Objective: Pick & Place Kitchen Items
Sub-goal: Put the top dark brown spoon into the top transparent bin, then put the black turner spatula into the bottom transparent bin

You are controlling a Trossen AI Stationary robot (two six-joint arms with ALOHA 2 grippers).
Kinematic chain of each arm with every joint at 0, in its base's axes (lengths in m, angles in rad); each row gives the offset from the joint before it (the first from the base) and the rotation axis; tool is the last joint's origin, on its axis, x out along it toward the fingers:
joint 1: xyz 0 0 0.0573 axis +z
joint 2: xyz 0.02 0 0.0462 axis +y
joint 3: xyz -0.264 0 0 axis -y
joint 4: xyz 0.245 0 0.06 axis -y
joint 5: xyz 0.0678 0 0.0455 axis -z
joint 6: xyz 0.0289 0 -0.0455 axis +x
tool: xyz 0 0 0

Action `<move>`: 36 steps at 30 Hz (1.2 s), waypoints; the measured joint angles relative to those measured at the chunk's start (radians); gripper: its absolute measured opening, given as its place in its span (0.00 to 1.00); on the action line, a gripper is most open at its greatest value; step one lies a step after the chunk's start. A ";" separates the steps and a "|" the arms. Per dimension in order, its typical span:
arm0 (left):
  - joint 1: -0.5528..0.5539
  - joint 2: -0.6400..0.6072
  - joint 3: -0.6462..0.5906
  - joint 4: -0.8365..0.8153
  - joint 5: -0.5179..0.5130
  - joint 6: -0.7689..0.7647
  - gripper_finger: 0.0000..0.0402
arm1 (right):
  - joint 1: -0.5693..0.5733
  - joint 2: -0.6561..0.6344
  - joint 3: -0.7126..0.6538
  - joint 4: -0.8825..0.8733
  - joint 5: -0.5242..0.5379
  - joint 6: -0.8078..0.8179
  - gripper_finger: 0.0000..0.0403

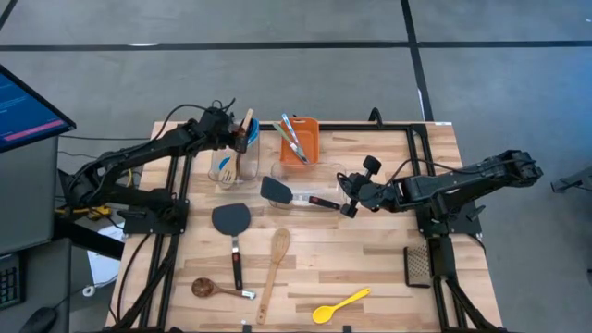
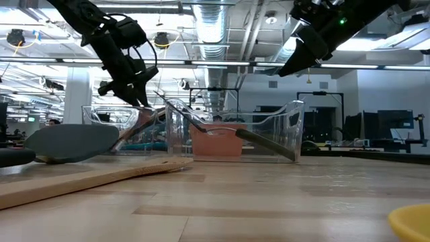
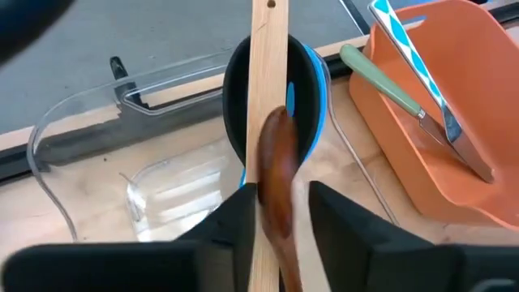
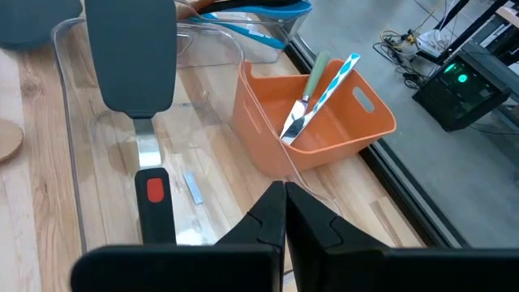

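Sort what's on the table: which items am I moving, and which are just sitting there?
Job items: black turner, wooden spatula, yellow spoon, dark wooden spoon, red-handled turner, wooden utensil at the left tool.

Lying about: orange bin, clear tubs, monitor.

No text, label, brand, number or sign can be read anywhere in these views.

An orange bin (image 1: 302, 139) stands at the far edge of the wooden table (image 1: 388, 268), behind one clear plastic tub and to the right of another. A black grater (image 1: 418, 265) lies near the right edge. A monitor (image 1: 23, 106) stands off the table's left side.
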 joint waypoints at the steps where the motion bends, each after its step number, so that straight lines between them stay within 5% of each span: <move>1: 0.000 0.000 0.000 0.000 -0.003 0.003 0.28 | 0.000 0.000 0.000 0.000 0.000 0.000 0.00; 9: 0.000 0.000 0.000 0.003 -0.010 0.049 0.47 | 0.000 0.000 0.000 0.000 0.000 0.000 0.00; 15: 0.000 0.000 0.000 0.011 -0.009 0.086 0.53 | 0.000 0.000 0.000 0.000 0.001 0.000 0.00; 25: -0.016 -0.041 0.001 0.085 0.011 0.126 0.46 | 0.000 0.000 0.000 0.000 0.002 -0.003 0.00; 36: -0.019 -0.226 0.002 0.172 0.195 0.129 0.34 | 0.000 0.000 0.000 0.000 0.005 -0.028 0.00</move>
